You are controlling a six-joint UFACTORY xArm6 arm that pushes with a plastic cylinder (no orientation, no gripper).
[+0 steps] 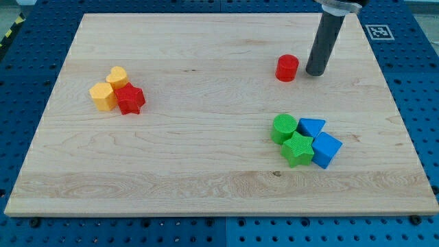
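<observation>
Up top, rod (328, 34) cropped by frame, my tip (315, 72) beside red cylinder (287, 68)

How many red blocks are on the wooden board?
2. The red cylinder sits near the view's top, just left of my tip. The red star is at the view's left, touching two yellow blocks. None seem hidden.

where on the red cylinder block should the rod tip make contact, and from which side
There is no gripper, so contact means a push against the curved side wall of the small red cylinder block, low and through its centre, because a round wall slips off an off-centre push. The view's right seems the easiest side: my tip already stands just beside it there, and no other block crowds it.
</observation>
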